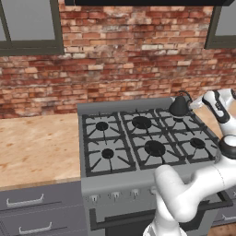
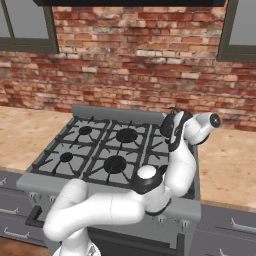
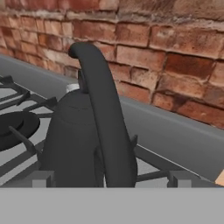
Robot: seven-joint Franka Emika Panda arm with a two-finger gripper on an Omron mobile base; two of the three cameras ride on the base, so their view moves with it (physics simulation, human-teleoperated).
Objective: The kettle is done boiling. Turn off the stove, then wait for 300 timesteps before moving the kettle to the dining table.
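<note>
The dark kettle (image 1: 178, 107) stands on the back right burner of the grey stove (image 1: 138, 143), close to the brick wall. In the hand view the kettle's body (image 3: 70, 140) is very near, and its arched handle (image 3: 103, 109) rises between my two fingertips (image 3: 41, 179). My gripper (image 3: 111, 179) is open, with one finger on each side of the handle and a gap to both. From the left base view my gripper (image 1: 191, 104) comes at the kettle from the right. In the right base view my hand covers most of the kettle. The dining table is out of view.
A row of small knobs (image 1: 115, 196) runs along the stove's front. Wood counters lie left (image 1: 37, 147) and right (image 2: 230, 165) of the stove. The brick wall (image 1: 120, 60) stands right behind the kettle. My own arm crosses the stove's right front corner.
</note>
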